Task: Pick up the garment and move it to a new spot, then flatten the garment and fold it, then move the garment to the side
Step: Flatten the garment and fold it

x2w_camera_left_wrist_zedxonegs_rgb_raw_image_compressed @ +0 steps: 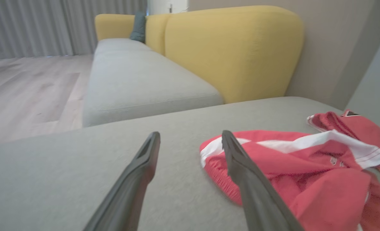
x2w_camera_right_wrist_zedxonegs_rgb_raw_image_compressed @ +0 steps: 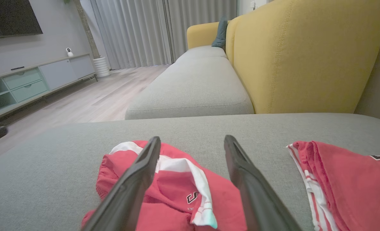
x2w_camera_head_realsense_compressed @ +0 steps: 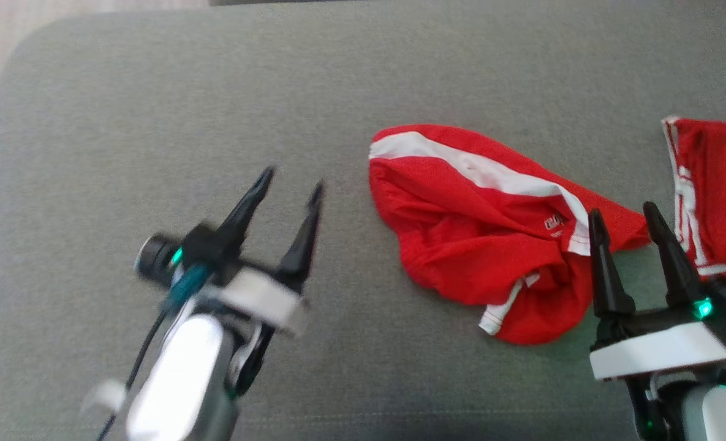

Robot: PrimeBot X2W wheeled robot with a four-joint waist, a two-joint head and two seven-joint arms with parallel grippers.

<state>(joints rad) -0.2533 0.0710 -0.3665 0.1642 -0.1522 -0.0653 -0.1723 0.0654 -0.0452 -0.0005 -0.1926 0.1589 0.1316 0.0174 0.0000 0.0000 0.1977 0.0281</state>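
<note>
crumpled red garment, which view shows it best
Head view: the crumpled red garment shows nearly whole from above. Left wrist view shows it side-on, partly behind a finger; right wrist view cuts off its near part.

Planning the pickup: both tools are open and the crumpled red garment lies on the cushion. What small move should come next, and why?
Probably move the left tool right to the left edge of the crumpled garment and close. It is open over bare cushion, still short of the cloth, while the right tool hangs open right beside the garment's right end, holding nothing.
</note>
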